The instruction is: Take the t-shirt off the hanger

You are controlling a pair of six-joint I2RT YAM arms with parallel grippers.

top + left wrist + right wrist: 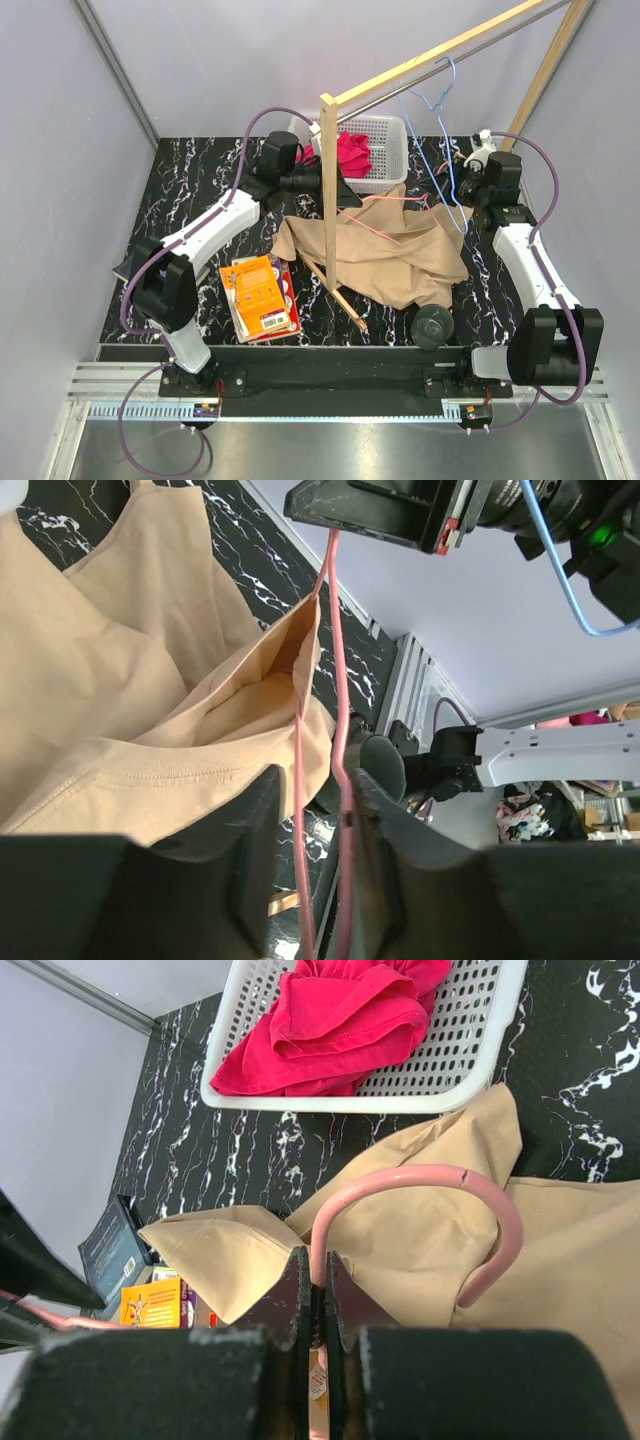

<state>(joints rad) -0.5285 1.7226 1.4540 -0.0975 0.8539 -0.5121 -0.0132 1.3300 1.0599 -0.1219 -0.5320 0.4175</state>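
Note:
The beige t-shirt (385,255) lies crumpled on the black marble table, still threaded on a thin pink hanger (385,228). My right gripper (468,212) is at the shirt's right edge. In the right wrist view that gripper (318,1258) is shut on the lower end of the hanger's hook (420,1173), with the t-shirt (570,1260) behind. My left gripper (348,192) is at the shirt's upper left. In the left wrist view this gripper (315,780) straddles both pink hanger wires (335,630). One wire touches a finger (375,820), and a gap shows beside the other. The t-shirt (120,680) hangs to the left.
A white basket (400,150) holding a red cloth (352,152) stands behind the shirt. A wooden rack post (328,200) rises mid-table, and a blue hanger (440,110) is on its rail. An orange book (262,295), a loose stick (345,300) and a dark round object (434,325) lie in front.

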